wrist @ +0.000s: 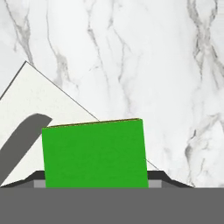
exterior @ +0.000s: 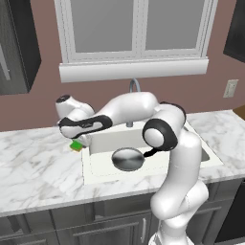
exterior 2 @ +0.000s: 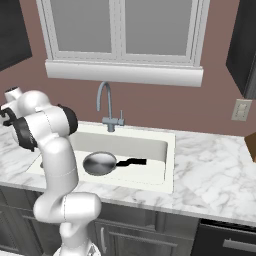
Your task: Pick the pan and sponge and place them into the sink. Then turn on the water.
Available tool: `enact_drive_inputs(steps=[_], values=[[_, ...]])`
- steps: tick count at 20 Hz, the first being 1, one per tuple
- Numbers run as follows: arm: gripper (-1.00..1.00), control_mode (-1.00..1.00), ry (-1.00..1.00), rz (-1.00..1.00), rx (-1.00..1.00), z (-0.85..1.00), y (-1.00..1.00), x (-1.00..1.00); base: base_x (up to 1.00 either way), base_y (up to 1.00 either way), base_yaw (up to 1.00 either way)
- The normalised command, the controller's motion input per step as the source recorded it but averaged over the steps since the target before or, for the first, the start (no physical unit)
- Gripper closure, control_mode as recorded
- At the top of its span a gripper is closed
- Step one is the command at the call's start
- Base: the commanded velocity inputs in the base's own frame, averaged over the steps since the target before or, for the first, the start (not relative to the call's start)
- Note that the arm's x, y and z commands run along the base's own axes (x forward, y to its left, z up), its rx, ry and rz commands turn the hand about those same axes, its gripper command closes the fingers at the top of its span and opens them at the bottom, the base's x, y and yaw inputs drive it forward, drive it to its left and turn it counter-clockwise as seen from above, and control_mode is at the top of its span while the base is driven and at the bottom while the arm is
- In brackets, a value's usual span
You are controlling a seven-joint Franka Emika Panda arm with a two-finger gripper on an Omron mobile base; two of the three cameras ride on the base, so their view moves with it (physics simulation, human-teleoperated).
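The bright green sponge [wrist: 94,153] sits between my fingertips, and my gripper [wrist: 98,179] is shut on it. In the left base view the gripper [exterior: 79,140] points down at the sponge [exterior: 75,146], just over the counter by the sink's left rim. The silver pan [exterior: 127,159] lies in the white sink [exterior: 85,165], its black handle pointing right. From the right base view, the pan [exterior 2: 99,163] rests in the middle of the sink [exterior 2: 169,160]. Water is not in view at the grey gooseneck faucet [exterior 2: 105,95].
White marble counter [exterior: 38,167] runs on both sides of the basin. A corner of the sink's rim [wrist: 39,100] shows under the sponge. A window sill [exterior: 134,69] juts out above the faucet [exterior: 134,85]. My arm's elbow [exterior: 162,134] hangs over the basin.
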Motion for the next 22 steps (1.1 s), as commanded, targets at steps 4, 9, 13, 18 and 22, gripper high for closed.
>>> enact_drive_inputs(steps=[4, 9, 13, 18, 22], values=[[1.00, -1.00, 0.00, -0.19, -0.03, 0.09, -0.12, 0.00, 0.00, 0.00, 0.00], [1.00, -1.00, 0.00, -0.18, -0.03, 0.08, -0.14, 0.00, 0.00, 0.00, 0.00], [1.00, -1.00, 0.00, -0.16, -0.03, 0.08, -0.19, 0.00, 0.00, 0.00, 0.00], [1.00, -1.00, 0.00, -0.13, -0.02, 0.05, -0.31, -0.01, 0.00, 0.00, 0.00], [1.00, -1.00, 0.00, -0.14, -0.03, 0.02, -0.27, 0.00, 0.00, 0.00, 0.00]])
